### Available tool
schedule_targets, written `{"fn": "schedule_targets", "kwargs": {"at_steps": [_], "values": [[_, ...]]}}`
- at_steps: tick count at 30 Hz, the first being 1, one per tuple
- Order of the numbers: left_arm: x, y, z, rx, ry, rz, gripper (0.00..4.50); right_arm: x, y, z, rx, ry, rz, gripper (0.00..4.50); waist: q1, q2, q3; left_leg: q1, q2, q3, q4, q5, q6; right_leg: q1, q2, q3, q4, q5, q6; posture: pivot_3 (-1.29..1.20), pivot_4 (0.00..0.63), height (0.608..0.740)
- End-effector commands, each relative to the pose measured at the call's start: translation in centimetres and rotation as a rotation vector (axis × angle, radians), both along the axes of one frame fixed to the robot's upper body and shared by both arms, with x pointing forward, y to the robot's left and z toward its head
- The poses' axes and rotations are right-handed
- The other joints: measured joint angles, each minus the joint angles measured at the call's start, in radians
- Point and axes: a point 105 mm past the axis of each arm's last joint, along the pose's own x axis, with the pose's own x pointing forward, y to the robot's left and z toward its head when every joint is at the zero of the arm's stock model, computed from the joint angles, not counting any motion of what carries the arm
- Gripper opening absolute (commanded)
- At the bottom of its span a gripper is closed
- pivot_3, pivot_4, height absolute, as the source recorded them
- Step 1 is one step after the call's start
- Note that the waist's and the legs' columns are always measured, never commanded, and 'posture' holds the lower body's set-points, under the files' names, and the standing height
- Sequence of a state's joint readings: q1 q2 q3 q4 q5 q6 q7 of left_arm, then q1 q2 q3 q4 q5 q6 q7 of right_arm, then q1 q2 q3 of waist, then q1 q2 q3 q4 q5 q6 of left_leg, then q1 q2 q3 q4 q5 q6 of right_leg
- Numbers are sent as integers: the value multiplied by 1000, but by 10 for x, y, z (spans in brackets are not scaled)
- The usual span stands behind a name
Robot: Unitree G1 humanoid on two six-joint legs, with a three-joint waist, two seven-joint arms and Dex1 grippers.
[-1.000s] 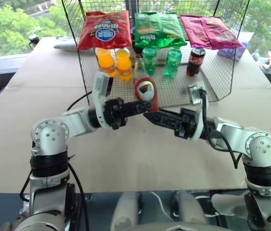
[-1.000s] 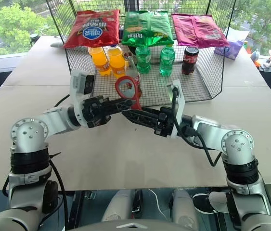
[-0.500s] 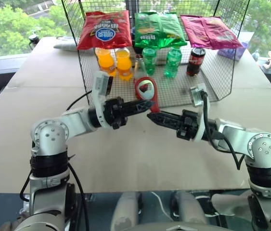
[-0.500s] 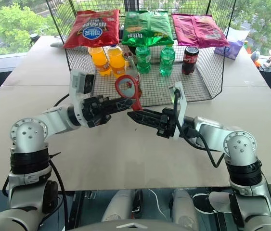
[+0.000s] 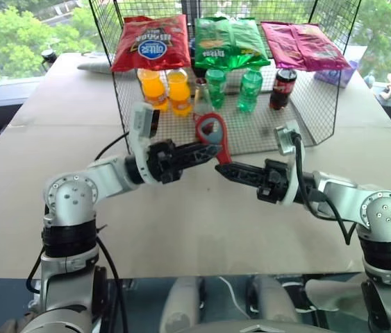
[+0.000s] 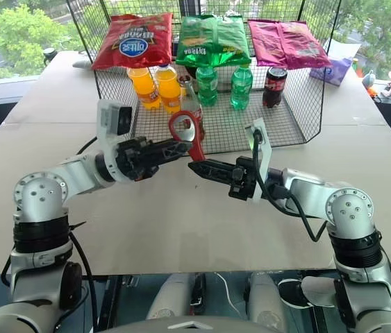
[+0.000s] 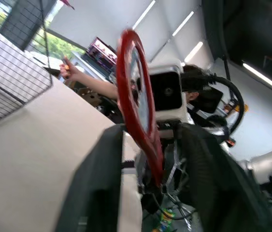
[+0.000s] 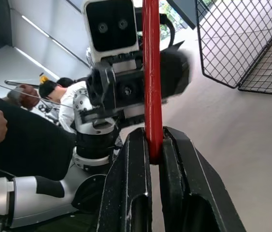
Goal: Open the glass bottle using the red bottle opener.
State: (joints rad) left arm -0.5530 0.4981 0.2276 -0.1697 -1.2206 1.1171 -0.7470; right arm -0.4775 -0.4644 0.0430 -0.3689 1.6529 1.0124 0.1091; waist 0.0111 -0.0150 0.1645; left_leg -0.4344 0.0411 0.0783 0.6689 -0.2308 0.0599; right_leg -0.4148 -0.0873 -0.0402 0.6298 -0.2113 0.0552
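Red and held upright in mid-air over the surface (image 5: 181, 229), the opener (image 5: 213, 133) stands between the two hands, ring head up, handle down. The right hand (image 5: 221, 167) is clamped on the handle's lower end; the right wrist view shows its two fingers (image 8: 136, 193) pinching the thin red edge. The left hand (image 5: 208, 148) has its fingers spread, one on each side of the opener; in the left wrist view the red ring (image 7: 136, 111) stands in the gap between them, and I cannot tell whether either finger touches it. So the opener looks to rest with the right hand alone.

What the next move turns on is the bottle (image 6: 187, 98). It stands upright inside the wire basket (image 5: 320, 104), beyond both hands, just behind the opener's head in the head views and beside the orange bottles (image 5: 166, 89). Its long axis is vertical, roughly in line with the opener's. The freed left hand seems the nearer one to reach in for it.

Much of the bottle is hidden by the opener and the mesh; its cap and label are hard to make out.
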Motion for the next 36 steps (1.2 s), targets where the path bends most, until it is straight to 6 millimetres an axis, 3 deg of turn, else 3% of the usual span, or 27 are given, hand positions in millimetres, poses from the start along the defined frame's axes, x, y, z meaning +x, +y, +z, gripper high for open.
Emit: {"fn": "schedule_targets", "kwargs": {"at_steps": [1,7,10,13,16,24,36], "values": [[0,3,16,-42,-44,5,2339,-3,0,6,10,-27,9,0,0,0,0,0,0,0,0,0,0,0,0,0,0,0,0,0,150,740],[0,5,16,-53,-25,-4,2339,-2,-1,6,5,-33,4,0,-1,0,0,0,0,0,-1,0,0,0,0,0,-1,0,0,0,150,740],[-2,6,18,-74,-11,-24,1502,-2,-1,6,4,-34,4,0,-1,0,0,0,0,0,-1,0,0,0,0,0,-1,0,0,0,150,740],[-3,5,20,-78,-9,-39,66,-2,0,6,4,-36,7,0,-1,0,0,0,0,0,-1,0,0,0,0,0,-1,0,0,0,150,740],[-3,5,21,-81,-7,-38,27,-4,0,7,1,-48,19,0,-1,0,0,-1,0,0,-1,0,0,0,0,0,-2,0,0,0,150,740],[-2,4,22,-85,-25,-21,0,-2,-2,14,67,-24,17,3501,-1,0,0,-1,0,0,-1,0,0,0,0,0,-2,0,0,0,150,740],[-6,2,14,-67,-28,-12,0,2,-2,25,132,6,1,3501,-1,0,0,-1,0,0,-1,0,0,0,0,0,-2,0,0,0,150,740]]}}
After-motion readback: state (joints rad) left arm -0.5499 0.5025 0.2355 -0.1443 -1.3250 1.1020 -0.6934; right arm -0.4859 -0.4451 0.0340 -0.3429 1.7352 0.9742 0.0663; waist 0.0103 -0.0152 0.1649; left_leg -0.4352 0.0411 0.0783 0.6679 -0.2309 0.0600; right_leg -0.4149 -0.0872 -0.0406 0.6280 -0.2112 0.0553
